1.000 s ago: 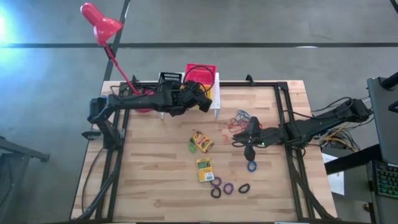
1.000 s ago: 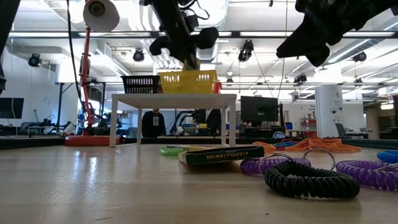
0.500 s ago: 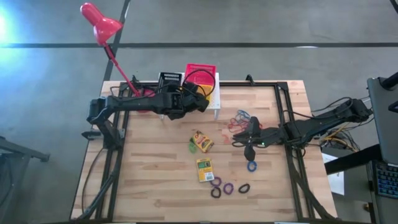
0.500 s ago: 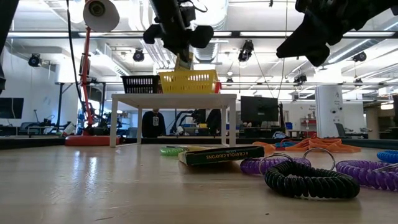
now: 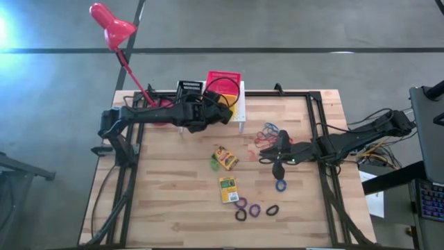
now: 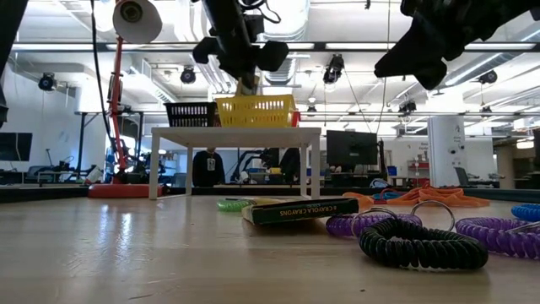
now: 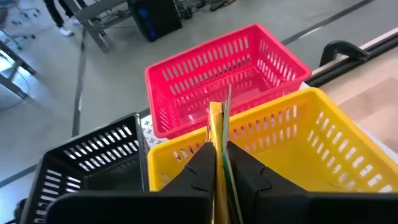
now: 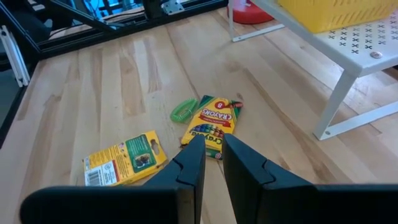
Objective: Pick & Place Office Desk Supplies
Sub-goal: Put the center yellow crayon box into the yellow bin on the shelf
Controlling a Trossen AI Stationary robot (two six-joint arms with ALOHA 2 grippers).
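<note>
Left wrist view: the left gripper (image 7: 219,163) pinches a thin yellow-green crayon box (image 7: 217,134) edge-on above the yellow basket (image 7: 292,146), with the red basket (image 7: 230,74) and black basket (image 7: 93,158) beside it on the white stand (image 8: 367,53). The right gripper (image 8: 208,158) hovers empty, fingers slightly apart, over the table (image 8: 124,81) — below it lie a "Crayola" box (image 8: 211,122) reading "8" and "CRAYONS", a second crayon box (image 8: 124,160) and a green ring (image 8: 182,110).
</note>
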